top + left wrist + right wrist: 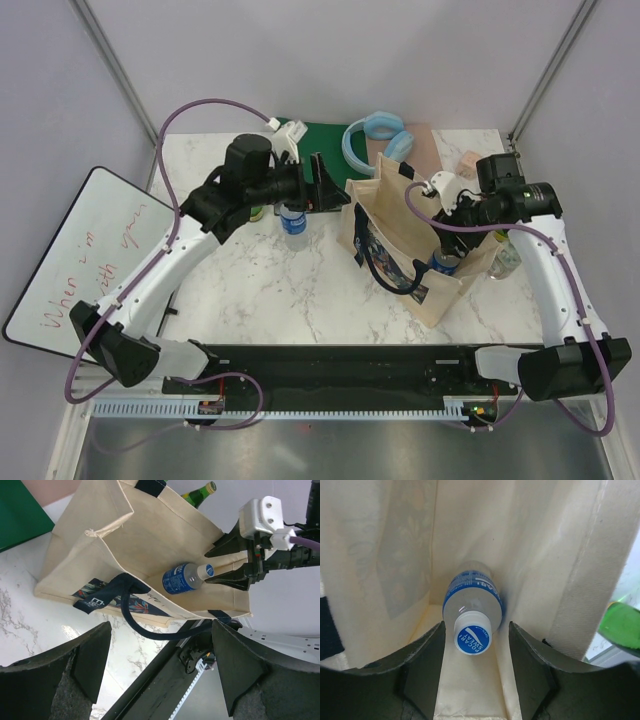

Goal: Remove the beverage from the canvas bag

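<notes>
Bases of both arms sit at the near edge of the counter (pixel 260 290), a white marble-patterned slab. Just beyond, toward the right edge, stands the canvas bag (pixel 395 235). It is boxy, beige, coarse-woven cloth with stitched seams, a dark blue print on one side and limp dark strap handles (pixel 145 625) drooping over it. Its mouth gapes upward, which gives the right arm a way in.

The beverage (pixel 472 602) lies inside the bag, propped against the cloth wall with its cap (pixel 473 639) toward the opening. It is a clear, smooth plastic bottle with a glossy blue label and a blue-and-white cap. The right end effector (pixel 476 630) reaches into the bag, its dark fingers spread on either side of the neck with no contact that I can see. It is released, probably lined up so the neck falls between the pads for a pinch. The soft walls could sag against the fingers or snag on the lift, I judge.

Just outside the bag toward the right edge is a green glass bottle (pixel 622 627). Left of the bag, mid-counter, a second blue-labelled bottle (pixel 293 222) stands upright. Beside it the left end effector (pixel 160 630) hangs spread and empty, facing the bag, perhaps to steady it. At the far edge lie a green board (pixel 330 140) and pale blue headphones (pixel 375 135), and a whiteboard (pixel 80 260) leans off the left edge.
</notes>
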You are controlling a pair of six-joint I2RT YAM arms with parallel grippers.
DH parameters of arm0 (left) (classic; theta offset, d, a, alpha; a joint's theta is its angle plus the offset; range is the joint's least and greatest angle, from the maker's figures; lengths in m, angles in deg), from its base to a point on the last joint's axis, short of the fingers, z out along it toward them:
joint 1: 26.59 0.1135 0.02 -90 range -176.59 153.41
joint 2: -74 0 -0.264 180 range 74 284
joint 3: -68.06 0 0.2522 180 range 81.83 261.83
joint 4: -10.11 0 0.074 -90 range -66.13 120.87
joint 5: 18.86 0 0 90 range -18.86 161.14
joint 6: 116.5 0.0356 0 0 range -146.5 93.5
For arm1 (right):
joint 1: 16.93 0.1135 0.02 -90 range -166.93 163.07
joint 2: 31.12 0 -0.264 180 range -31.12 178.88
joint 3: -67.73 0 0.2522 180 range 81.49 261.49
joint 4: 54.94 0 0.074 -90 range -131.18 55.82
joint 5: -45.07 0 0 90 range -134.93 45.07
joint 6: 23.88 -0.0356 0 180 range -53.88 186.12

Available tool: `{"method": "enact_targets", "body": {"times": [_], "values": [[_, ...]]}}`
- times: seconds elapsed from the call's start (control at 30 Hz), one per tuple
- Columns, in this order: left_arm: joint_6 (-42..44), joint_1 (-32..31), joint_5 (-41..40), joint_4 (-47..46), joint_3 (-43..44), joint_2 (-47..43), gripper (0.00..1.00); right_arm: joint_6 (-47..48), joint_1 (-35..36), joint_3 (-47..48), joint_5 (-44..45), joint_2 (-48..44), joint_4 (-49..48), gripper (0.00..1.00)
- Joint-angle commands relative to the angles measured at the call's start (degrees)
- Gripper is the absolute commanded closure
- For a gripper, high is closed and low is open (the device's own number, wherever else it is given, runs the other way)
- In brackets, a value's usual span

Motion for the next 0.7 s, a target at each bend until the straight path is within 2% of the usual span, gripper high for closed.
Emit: {"method": "enact_targets", "body": {"times": [0.0,0.33,0.43,0.5,0.53,0.6,0.63,0.67], "values": [[-1.81,-0.98,1.49,-0.11,0.76,0.44,0.13,-2.47,0.92,-1.17,3.87,0.04,-0.97,0.39],[-1.02,-1.25,1.49,-0.46,-0.65,0.97,0.13,-3.97,2.33,-5.21,4.85,-0.13,-2.55,0.41],[-0.76,-1.25,1.23,-0.37,-1.08,0.71,0.13,-3.97,2.76,-5.21,5.11,0.04,-2.99,0.5],[-0.67,-1.25,1.05,-0.37,-1.52,0.45,0.12,-4.06,3.03,-4.95,5.37,-0.04,-2.99,0.59],[-0.67,-1.16,1.05,-0.37,-1.7,0.36,0.12,-4.06,3.03,-4.86,5.29,-0.22,-2.99,0.68],[-0.75,-1.16,1.05,-0.46,-1.96,0.27,0.12,-3.8,3.21,-4.25,5.11,-0.57,-2.9,0.79],[-0.76,-1.16,1.05,-0.37,-2.05,0.27,0.13,-3.71,3.38,-3.98,4.85,-0.75,-2.99,0.89],[-0.67,-1.25,1.05,-0.46,-2.05,0.27,0.13,-3.27,3.29,-3.02,4.85,-1.27,-2.99,0.93]]}}
